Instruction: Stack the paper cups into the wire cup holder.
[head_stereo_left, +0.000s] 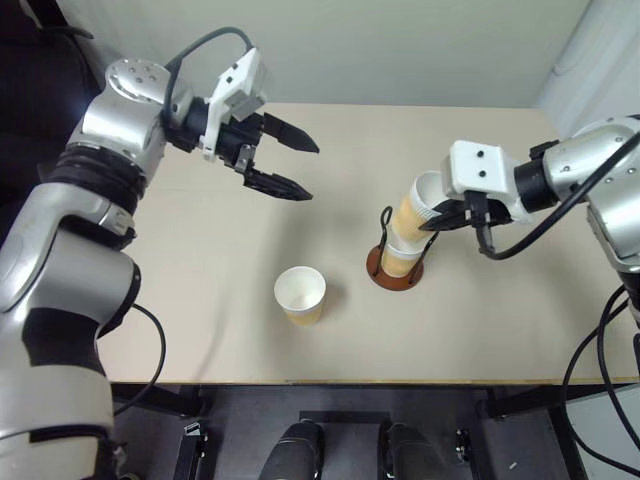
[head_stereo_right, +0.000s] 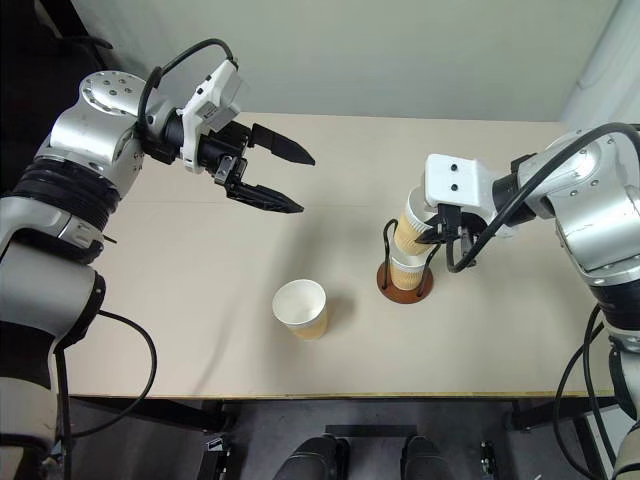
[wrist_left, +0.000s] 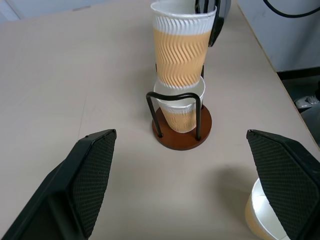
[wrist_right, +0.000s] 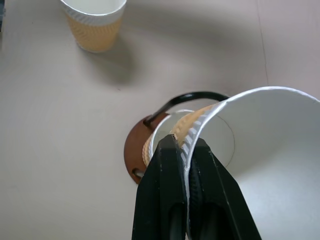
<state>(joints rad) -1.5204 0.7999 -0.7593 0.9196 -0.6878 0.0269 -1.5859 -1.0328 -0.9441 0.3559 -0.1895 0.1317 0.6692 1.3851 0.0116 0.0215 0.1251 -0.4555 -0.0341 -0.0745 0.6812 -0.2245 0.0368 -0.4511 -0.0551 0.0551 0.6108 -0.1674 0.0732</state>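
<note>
My right fingers pinch the rim of a paper cup, nested tilted into the cup below within the wire cup holder. My left fingers spread wide, empty; the third cup stands on the desk beneath them.

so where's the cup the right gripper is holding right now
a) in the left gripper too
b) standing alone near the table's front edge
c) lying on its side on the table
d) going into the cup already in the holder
d: the right gripper pinches the rim of the upper cup, whose bottom sits in the cup already standing in the holder; the open left gripper is away from it.
</note>
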